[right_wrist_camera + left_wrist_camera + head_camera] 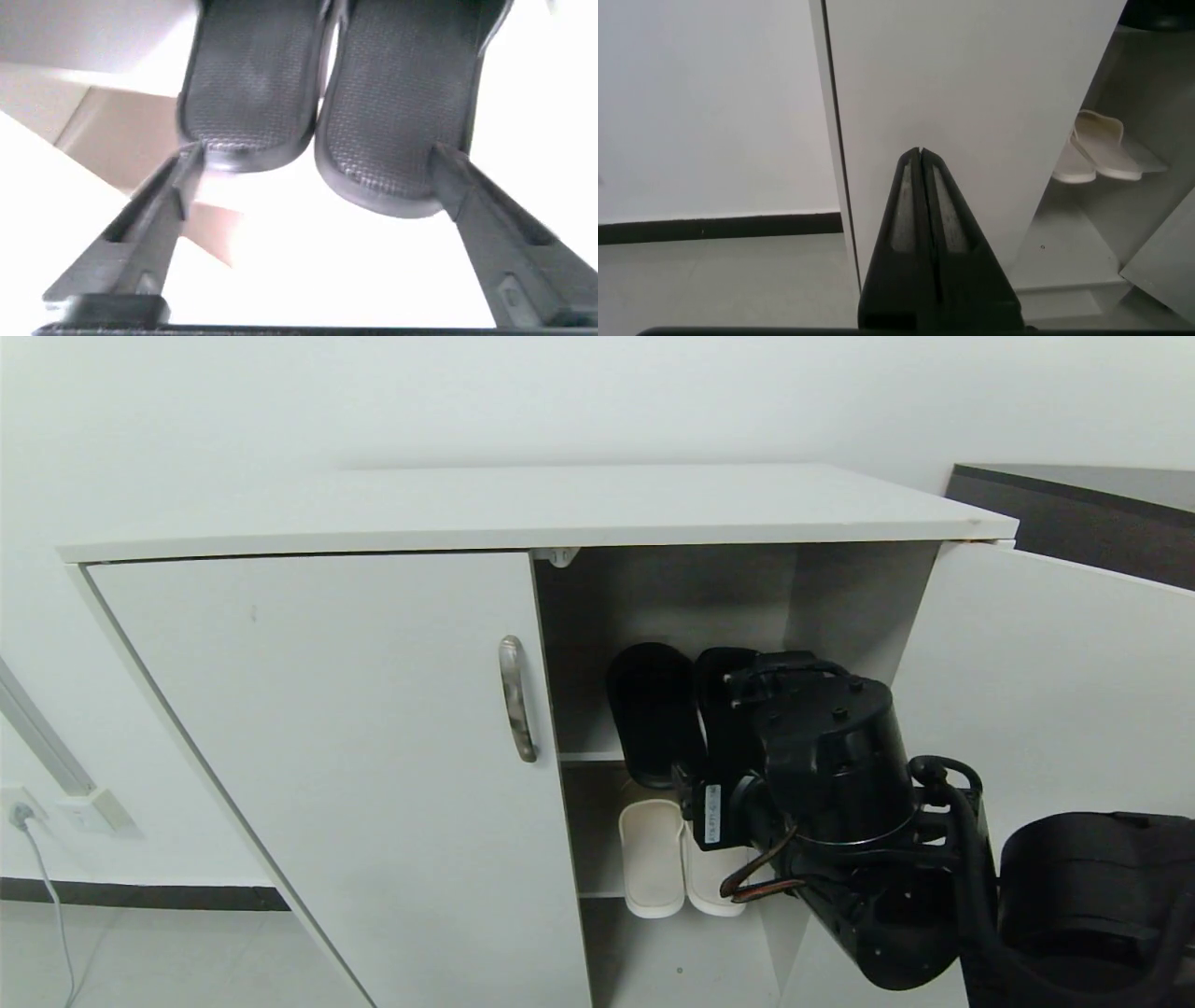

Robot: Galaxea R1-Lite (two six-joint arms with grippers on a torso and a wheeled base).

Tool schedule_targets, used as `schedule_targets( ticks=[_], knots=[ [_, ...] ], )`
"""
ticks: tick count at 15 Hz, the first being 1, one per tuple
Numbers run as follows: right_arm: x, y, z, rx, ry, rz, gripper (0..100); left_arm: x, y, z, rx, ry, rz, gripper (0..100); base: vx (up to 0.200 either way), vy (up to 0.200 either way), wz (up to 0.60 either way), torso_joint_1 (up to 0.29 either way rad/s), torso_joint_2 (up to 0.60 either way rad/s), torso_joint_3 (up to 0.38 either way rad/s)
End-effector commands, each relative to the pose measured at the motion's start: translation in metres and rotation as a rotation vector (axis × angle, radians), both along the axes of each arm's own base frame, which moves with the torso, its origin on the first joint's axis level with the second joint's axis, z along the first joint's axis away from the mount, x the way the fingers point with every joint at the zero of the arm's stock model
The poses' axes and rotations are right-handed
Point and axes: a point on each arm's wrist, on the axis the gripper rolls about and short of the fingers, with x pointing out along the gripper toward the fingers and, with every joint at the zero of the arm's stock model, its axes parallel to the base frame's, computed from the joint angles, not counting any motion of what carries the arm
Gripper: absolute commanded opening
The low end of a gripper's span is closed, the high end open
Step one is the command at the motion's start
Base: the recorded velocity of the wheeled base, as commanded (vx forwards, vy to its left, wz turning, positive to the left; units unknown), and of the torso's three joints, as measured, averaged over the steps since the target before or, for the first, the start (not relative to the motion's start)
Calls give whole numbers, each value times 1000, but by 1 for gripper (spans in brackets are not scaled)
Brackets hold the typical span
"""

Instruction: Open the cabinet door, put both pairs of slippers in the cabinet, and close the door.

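The white cabinet (560,509) has its left door (327,756) closed and its right door (1055,691) swung open. A pair of black slippers (653,709) (252,84) lies on the upper shelf, soles toward me. My right gripper (313,173) is open just in front of their heels, one finger on each side, not gripping them. A pair of white slippers (653,859) (1102,149) rests on the lower shelf. My left gripper (920,157) is shut with nothing in it, low down in front of the closed left door.
The left door carries a metal handle (516,698). A wall socket with a cable (19,814) is at the far left near the floor. A dark counter (1092,504) stands behind the open door. My right arm (840,775) blocks part of the opening.
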Motion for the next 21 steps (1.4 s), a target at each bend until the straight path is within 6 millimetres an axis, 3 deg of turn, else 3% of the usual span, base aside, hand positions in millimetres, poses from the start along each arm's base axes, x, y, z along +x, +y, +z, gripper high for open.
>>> schedule_targets(
  ticks=[1,13,21],
  knots=[
    [1,3,-4,-4,6,5,0,0,0,0,-1,1,0,0,0,0,0,0,0,0],
    [3,4,-11,-2,-6,-5,0,0,0,0,-1,1,-1,0,0,0,0,0,0,0],
    [2,2,-15,-10,1,-8,0,0,0,0,-3,1,-1,0,-200,0,0,3,4,2]
  ],
)
